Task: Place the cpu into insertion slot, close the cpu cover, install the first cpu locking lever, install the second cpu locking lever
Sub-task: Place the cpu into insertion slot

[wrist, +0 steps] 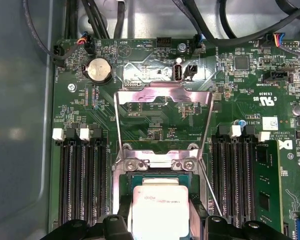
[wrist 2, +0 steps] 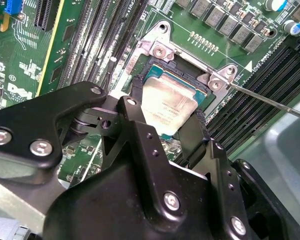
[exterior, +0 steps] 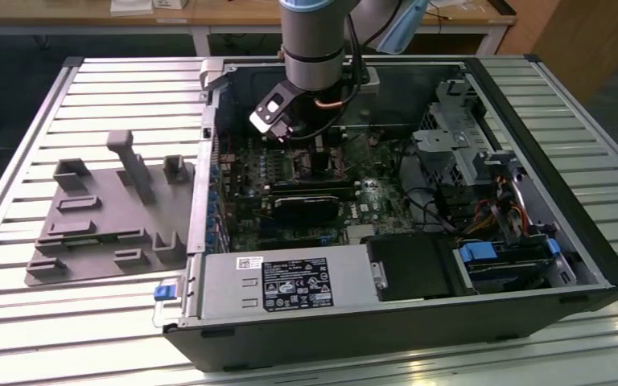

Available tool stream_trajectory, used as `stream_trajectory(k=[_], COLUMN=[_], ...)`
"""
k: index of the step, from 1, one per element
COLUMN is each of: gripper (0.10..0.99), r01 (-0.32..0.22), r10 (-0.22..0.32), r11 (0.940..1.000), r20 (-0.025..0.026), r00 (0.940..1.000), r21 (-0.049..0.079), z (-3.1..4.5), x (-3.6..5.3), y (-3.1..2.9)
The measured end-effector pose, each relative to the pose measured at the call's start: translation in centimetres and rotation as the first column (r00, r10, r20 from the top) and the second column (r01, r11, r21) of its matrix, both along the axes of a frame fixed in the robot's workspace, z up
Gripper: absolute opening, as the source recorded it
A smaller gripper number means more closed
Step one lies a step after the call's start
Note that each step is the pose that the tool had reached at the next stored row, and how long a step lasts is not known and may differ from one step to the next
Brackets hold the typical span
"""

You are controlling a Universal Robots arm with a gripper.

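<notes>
In both wrist views my gripper (wrist 2: 165,114) (wrist: 160,206) has its black fingers (wrist 2: 135,125) on either side of the cpu (wrist 2: 169,105) (wrist: 160,200), shut on its edges. The silver-faced cpu sits directly over the insertion slot (wrist 2: 149,69), level with or just above its black frame; I cannot tell whether it is seated. The cpu cover (wrist: 162,97), a silvery frame with a square window, stands swung open behind the slot. A thin wire locking lever (wrist 2: 270,102) (wrist: 210,192) angles away beside the slot. In the exterior view the gripper (exterior: 306,146) reaches down into the open computer case (exterior: 395,241).
Long black memory slots (wrist: 82,185) flank the socket on both sides. A black heatsink block (exterior: 309,205) and cable bundles (exterior: 502,217) lie inside the case. A grey fixture tray (exterior: 105,217) rests on the slatted table at the exterior view's left.
</notes>
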State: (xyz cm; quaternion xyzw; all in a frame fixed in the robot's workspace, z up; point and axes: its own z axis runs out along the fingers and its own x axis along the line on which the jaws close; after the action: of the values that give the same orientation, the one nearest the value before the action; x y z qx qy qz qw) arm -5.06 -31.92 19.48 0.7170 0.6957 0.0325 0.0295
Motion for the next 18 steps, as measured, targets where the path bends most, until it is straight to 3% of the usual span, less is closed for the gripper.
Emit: stream_trajectory(k=[4,13,18], gripper=[0.533,0.533,0.533], r01=[0.0,0.0,0.0], r10=[0.0,0.0,0.0], r11=[1.0,1.0,1.0], r20=[0.0003,0.0149,0.0207], r00=[1.0,0.9999,0.9998], r21=[0.0,0.0,0.0], z=[0.0,-0.07,-0.12], x=[0.0,-0.33,-0.49], y=[0.0,0.0,0.0])
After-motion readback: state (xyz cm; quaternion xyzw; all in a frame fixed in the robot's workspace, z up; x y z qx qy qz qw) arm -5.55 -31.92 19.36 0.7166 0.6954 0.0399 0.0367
